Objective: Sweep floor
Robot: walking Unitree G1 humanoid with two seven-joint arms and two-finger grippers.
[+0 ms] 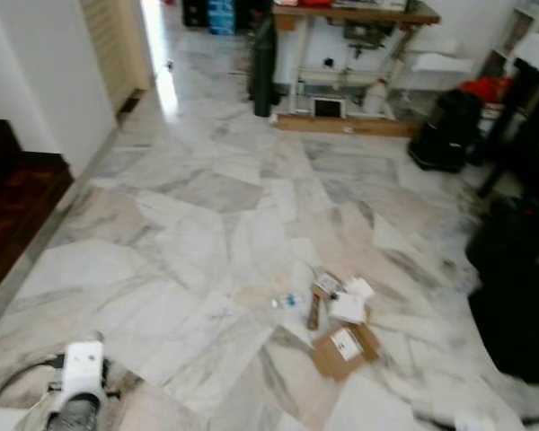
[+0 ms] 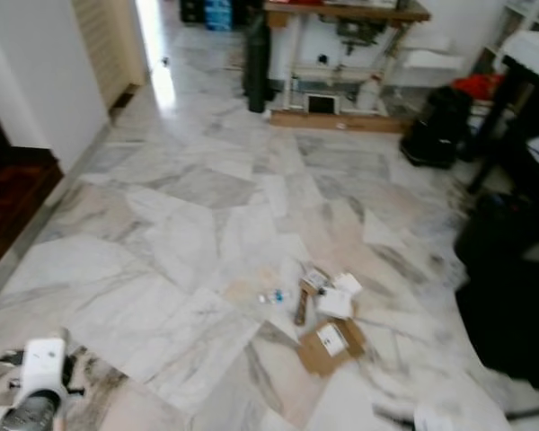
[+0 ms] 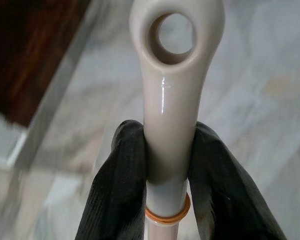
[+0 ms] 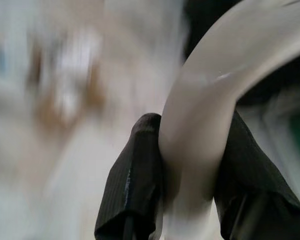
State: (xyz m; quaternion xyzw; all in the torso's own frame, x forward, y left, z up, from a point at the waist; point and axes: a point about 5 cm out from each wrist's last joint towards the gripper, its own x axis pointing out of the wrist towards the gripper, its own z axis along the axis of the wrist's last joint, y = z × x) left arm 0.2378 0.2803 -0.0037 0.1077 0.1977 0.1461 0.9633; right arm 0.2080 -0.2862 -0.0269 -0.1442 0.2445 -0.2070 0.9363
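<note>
Wrist and head views: a cream handle (image 3: 170,130) is clamped by the left gripper (image 3: 170,165), a curved cream handle (image 4: 210,125) by the right gripper (image 4: 190,165), while the litter (image 1: 337,314) is seen ahead, nearer the right arm.

**Right wrist: jaws clamped on a pale handle**

The right gripper (image 4: 190,165) has its black jaws pressed against both sides of a curved cream handle (image 4: 215,100). Behind it, the pale floor (image 4: 50,150) is blurred, with indistinct brown and white patches.
</note>
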